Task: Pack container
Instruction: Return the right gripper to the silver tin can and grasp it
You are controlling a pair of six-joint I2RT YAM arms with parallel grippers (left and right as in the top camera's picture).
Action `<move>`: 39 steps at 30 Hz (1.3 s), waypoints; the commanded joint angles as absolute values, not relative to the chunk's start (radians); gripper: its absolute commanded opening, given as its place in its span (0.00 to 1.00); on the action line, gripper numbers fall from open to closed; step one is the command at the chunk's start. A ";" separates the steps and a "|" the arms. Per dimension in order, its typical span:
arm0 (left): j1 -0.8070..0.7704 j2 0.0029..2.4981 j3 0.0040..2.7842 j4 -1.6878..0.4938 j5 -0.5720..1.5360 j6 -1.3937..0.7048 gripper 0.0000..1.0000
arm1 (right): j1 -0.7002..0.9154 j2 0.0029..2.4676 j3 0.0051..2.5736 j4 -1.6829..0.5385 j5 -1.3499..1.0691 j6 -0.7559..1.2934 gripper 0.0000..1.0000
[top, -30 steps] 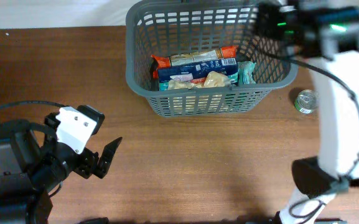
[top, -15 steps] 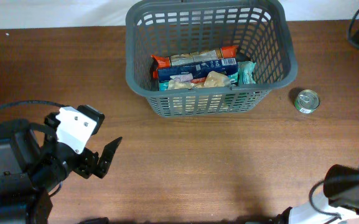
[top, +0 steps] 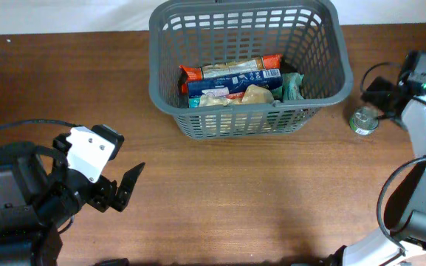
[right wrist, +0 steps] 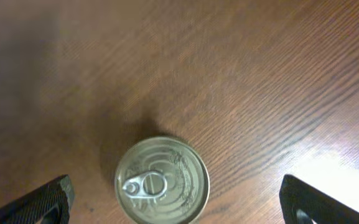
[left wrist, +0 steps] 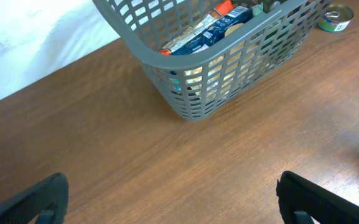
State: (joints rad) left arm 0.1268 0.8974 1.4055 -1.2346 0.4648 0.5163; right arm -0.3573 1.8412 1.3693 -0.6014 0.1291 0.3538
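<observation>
- Table point(top: 235, 192): flat brown wood grain.
- Container point(top: 227, 109): grey slotted plastic at far centre of the table, with packets inside.
- Right gripper point(right wrist: 178, 200): jaws wide, above the tin can point(right wrist: 162, 180); it should descend centred.
- Left gripper point(left wrist: 176, 199): jaws wide, empty.
- Tin can: rigid round metal with a ring-pull lid, upright, near the container.

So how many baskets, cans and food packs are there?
basket: 1
tin can: 1
food packs in the basket: 4 that I can tell apart (orange-ended packet, blue box, tan bag, teal packet)
Total: 6
</observation>
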 commanded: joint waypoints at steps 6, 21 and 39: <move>0.134 0.894 1.415 -1.236 0.482 0.533 0.99 | -0.313 1.843 1.245 -0.487 0.112 0.298 0.99; 0.134 0.894 1.415 -1.235 0.482 0.533 0.99 | -0.305 1.928 1.237 -0.458 0.143 0.296 0.99; 0.134 0.894 1.415 -1.236 0.482 0.533 0.99 | -0.309 2.004 1.237 -0.410 0.142 0.307 0.99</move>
